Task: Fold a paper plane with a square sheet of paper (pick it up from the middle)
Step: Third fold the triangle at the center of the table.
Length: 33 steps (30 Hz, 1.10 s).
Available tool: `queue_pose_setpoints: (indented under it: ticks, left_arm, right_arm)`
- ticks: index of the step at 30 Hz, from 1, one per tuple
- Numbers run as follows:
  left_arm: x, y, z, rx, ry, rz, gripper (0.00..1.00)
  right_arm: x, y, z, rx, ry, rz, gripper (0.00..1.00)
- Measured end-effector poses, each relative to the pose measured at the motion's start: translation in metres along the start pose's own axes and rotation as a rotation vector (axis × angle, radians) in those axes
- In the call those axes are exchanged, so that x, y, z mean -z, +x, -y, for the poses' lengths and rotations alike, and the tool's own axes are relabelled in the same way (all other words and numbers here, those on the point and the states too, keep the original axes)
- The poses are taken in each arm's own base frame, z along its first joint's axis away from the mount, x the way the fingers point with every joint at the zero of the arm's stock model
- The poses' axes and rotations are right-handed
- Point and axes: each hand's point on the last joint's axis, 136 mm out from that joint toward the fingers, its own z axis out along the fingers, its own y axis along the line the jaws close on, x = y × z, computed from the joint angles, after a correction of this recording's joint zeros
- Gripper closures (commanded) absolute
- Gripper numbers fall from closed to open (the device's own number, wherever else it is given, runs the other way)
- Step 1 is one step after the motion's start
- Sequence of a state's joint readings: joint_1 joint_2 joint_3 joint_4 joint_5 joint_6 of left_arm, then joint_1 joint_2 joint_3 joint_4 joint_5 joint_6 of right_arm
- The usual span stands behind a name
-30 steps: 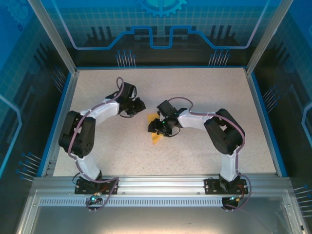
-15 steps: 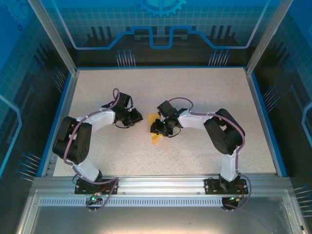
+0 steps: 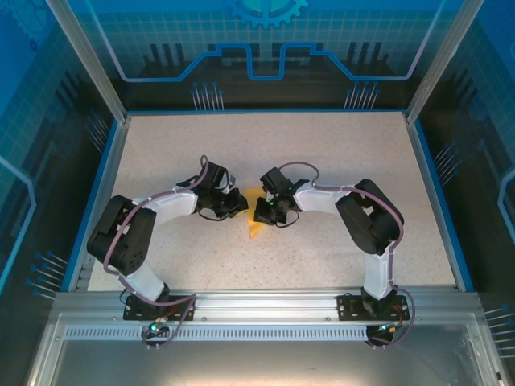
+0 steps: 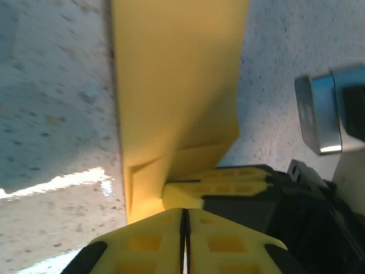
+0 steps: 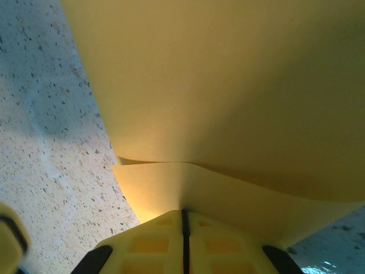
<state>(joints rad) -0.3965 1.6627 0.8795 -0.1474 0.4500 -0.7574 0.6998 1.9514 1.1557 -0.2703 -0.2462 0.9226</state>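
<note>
The square sheet of paper [image 3: 256, 230] is orange-yellow and partly folded, lying at mid-table between both grippers. In the right wrist view the paper [image 5: 228, 85] curves up in two layers, and a pinched fold runs straight into my right gripper [image 5: 183, 214], which is shut on it. In the left wrist view the paper [image 4: 177, 85] stretches away from my left gripper [image 4: 184, 212]. Its jaws are almost closed, with the tips at the paper's near edge beside the right gripper's fingers [image 4: 228, 185]. From above, the left gripper [image 3: 241, 207] and right gripper [image 3: 259, 213] almost touch.
The speckled table [image 3: 322, 153] has a blue rim and framed walls at the back, left and right. Both arms bend inward from their bases at the near edge, with open surface behind and to either side of them.
The left gripper swung toward the table's near edge, to the paper's left edge. The right gripper, open a second ago, closed on the paper.
</note>
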Motion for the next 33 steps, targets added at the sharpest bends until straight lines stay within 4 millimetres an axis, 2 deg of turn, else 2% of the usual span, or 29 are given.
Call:
queue_pose_setpoints:
  ticks: [13, 25, 33]
  left_arm:
    - [-0.030, 0.012, -0.019, 0.024, -0.060, -0.074, 0.93]
    - [-0.035, 0.005, -0.027, 0.025, -0.116, -0.046, 0.96]
    - [-0.035, 0.005, -0.027, 0.020, -0.118, -0.045, 0.97]
  right_arm:
    - [0.000, 0.000, 0.000, 0.000, 0.000, 0.000, 0.91]
    - [0.002, 0.000, -0.002, 0.029, -0.028, 0.022, 0.88]
    - [0.009, 0.010, -0.011, 0.123, -0.098, 0.009, 0.87]
